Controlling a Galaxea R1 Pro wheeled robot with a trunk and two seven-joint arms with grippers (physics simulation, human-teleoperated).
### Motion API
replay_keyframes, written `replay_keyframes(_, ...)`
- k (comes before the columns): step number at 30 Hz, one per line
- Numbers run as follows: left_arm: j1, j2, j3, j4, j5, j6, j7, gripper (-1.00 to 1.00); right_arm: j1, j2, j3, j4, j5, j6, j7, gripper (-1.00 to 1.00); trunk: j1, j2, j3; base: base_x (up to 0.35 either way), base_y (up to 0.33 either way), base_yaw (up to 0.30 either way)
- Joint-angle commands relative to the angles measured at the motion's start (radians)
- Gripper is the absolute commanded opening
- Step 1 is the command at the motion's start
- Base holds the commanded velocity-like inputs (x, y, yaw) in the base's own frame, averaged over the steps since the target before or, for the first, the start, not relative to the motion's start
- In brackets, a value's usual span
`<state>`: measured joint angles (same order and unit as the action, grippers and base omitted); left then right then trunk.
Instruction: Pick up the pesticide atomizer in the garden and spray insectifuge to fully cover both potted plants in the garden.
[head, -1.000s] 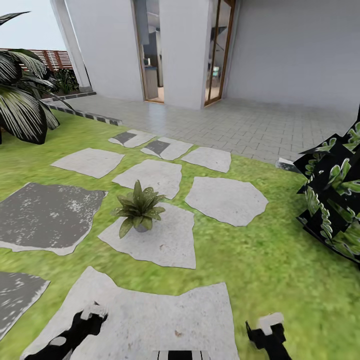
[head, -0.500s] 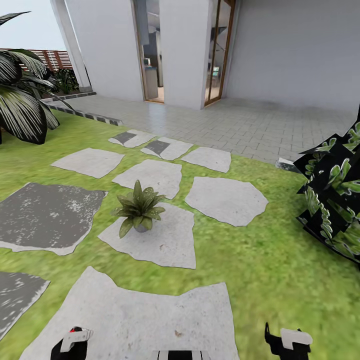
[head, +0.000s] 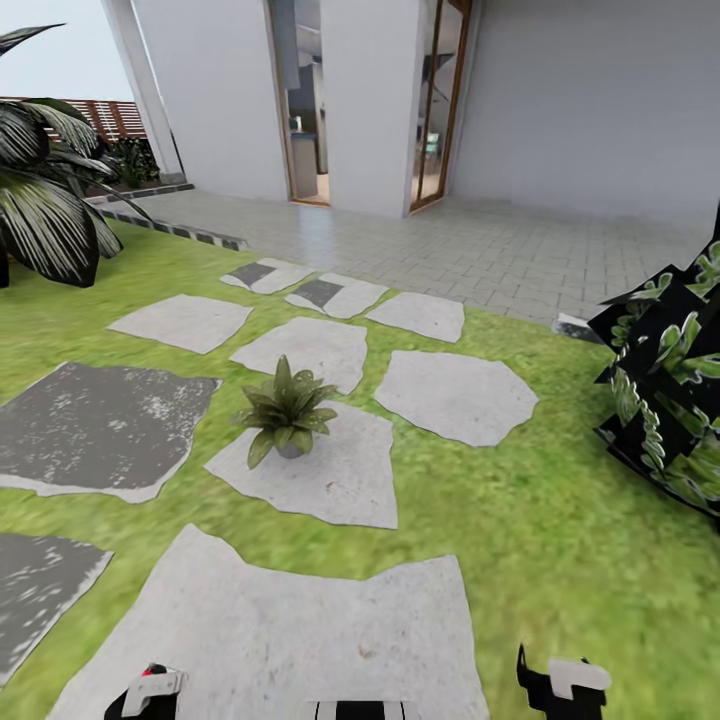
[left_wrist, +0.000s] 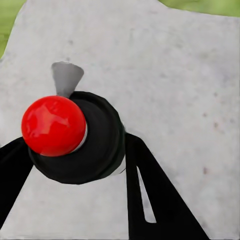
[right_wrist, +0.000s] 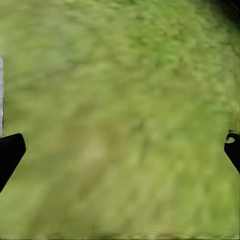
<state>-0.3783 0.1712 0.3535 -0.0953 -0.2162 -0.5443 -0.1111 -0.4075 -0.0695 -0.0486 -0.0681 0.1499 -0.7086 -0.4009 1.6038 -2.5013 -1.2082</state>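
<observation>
Your left claw (left_wrist: 75, 155) is clenched around the pesticide atomizer (left_wrist: 75, 137), red top up and nozzle forward, ready for the potted plant (head: 287, 413) ahead on its stepping stone (head: 330, 470). Both arms hang low; your right claw (right_wrist: 120, 150) is released over the lawn (right_wrist: 125, 100).

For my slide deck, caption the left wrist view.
Left end effector gripping the red-topped pesticide atomizer above a grey stepping stone.
</observation>
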Motion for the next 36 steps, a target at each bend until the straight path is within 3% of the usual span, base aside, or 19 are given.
replay_keyframes(1,-0.001,0.0,0.009,0.001,-0.006,-0.003,-0.006,-1.0,-0.001,0.0,-0.005,0.001,0.01,-0.002,-0.006,1.0,-0.001,0.0,-0.001,-0.257,0.215,0.0)
replay_keyframes(12,0.0,0.005,0.013,0.0,-0.001,-0.003,-0.007,-1.0,-0.001,0.0,-0.005,0.025,0.01,-0.001,-0.006,1.0,-0.001,0.0,-0.001,-0.25,0.229,-0.106)
replay_keyframes(22,0.001,0.001,0.007,0.001,-0.01,0.0,-0.002,-1.0,-0.001,0.0,-0.007,0.027,0.009,0.0,-0.006,1.0,-0.001,0.0,-0.001,-0.019,0.29,-0.29)
replay_keyframes(29,0.001,0.001,0.007,0.001,-0.011,0.0,-0.001,-1.0,-0.001,0.0,-0.007,0.028,0.008,0.0,-0.001,1.0,-0.001,0.0,-0.001,0.0,0.046,-0.3)
replay_keyframes(36,0.001,-0.001,0.01,0.002,-0.001,0.0,-0.001,-1.0,-0.001,0.006,-0.007,0.036,0.008,0.0,0.114,1.0,-0.001,0.0,-0.001,0.0,0.001,-0.3)
